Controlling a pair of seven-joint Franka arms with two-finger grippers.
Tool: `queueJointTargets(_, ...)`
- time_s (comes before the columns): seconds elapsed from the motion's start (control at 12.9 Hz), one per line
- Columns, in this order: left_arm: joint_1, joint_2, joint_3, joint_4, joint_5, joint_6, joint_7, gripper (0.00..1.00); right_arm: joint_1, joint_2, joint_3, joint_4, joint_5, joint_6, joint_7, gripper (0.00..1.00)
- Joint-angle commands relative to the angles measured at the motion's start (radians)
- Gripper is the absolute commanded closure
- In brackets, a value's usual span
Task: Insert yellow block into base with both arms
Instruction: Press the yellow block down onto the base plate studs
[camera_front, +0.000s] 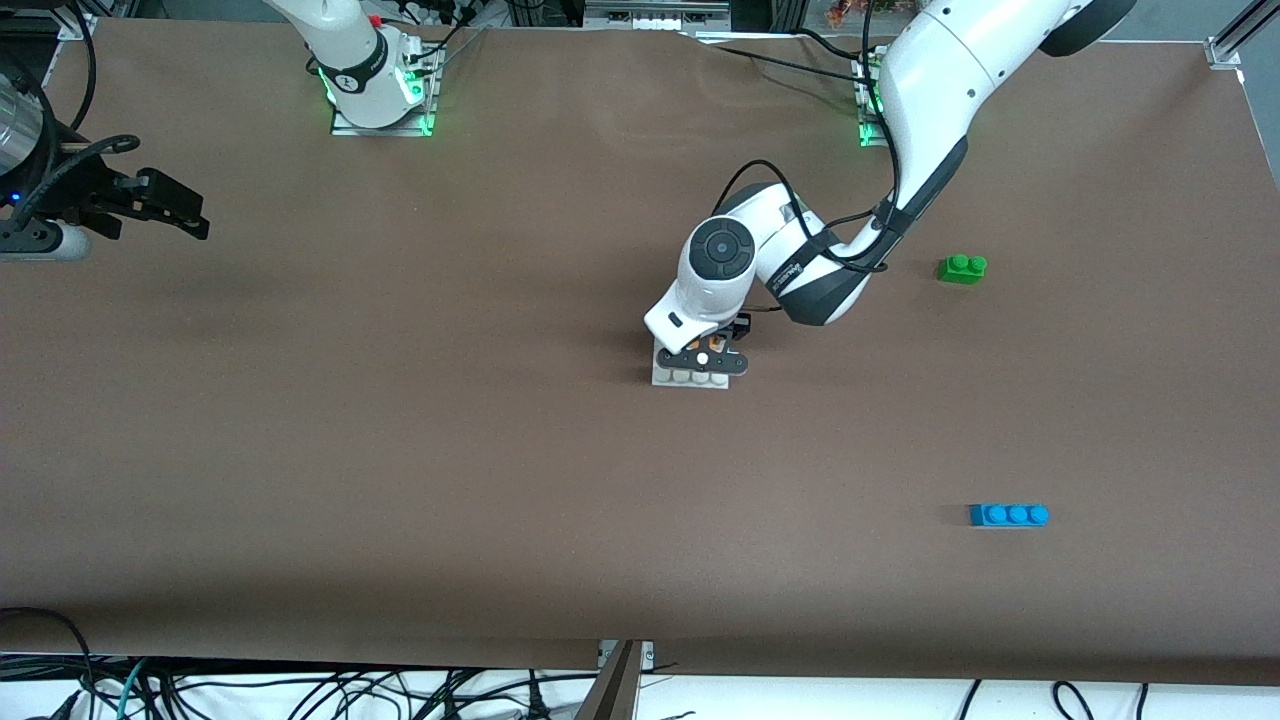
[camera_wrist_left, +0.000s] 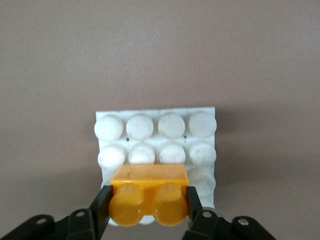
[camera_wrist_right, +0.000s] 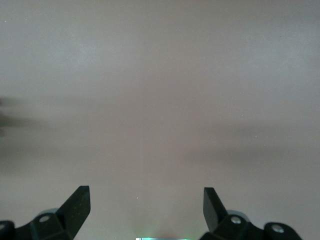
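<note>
The left gripper (camera_wrist_left: 148, 210) is clamping the yellow block (camera_wrist_left: 149, 195) between its fingers over the base (camera_wrist_left: 156, 131), needing square stud alignment before pressing, while the right gripper (camera_wrist_right: 146, 205) is waiting wide open.

We see a brown surface (camera_front: 400, 450), a green two-stud brick (camera_front: 962, 268) toward the left arm's end, a blue three-stud brick (camera_front: 1008, 515) nearer the front camera, well apart, tangled black cables (camera_front: 300, 690) below the surface's edge
</note>
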Motion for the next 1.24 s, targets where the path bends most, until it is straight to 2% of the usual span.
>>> queueJointTargets(0.0,-0.032,0.022,0.021,0.031,0.035,0.009,-0.018,0.81,0.001,0.008,0.002,0.022,-0.009,-0.005,0.015,0.00)
queueJointTargets(1.16,-0.047,0.002,0.013,0.014,0.031,-0.037,-0.044,0.80,-0.002,0.008,0.002,0.022,-0.009,0.004,0.013,0.00)
